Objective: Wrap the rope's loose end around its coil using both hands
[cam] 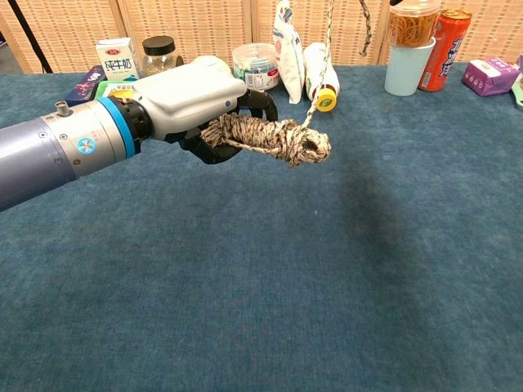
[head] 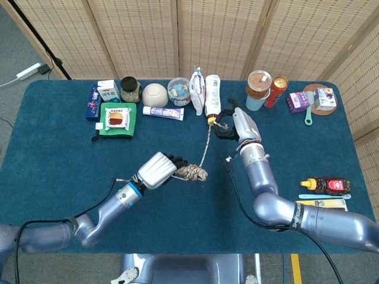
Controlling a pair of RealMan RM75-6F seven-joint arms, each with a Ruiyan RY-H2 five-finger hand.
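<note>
Woven cane screens back a table (head: 53, 148) draped in deep blue cloth, where a two-armed robot works a bundle of speckled rope. Fingers of the left hand (head: 157, 170) are wrapped around one end of the rope coil (cam: 270, 137), clamped on it and holding it clear above the cloth near the table's middle; the chest view shows the bundle jutting out sideways from the dark fingers, its free end knobbed with wound turns. From that end the rope's loose end (head: 205, 144) runs taut up and away to the right hand (head: 238, 125), raised near the far row of goods. That hand's dark fingers are curled in around the strand and grip it, while the grey back of the hand faces the head camera. The two hands stand well apart, joined only by the stretched line. Silver arms, only the left with a blue wrist band, trail back from each hand toward the near edge.

Groceries line the far side: a milk carton (head: 108, 90), a dark-lidded jar (head: 130, 89), a pale bowl (head: 155, 94), a toothpaste tube (head: 163, 112), a clear tub (head: 179, 90), a white pouch (head: 197, 90) and a white bottle with a yellow cap (head: 212, 99). Further right stand a lidded cup (head: 257, 90) and a red can (head: 276, 91). A sauce bottle (head: 325, 186) and a carded razor (head: 323, 213) lie by the right edge.
</note>
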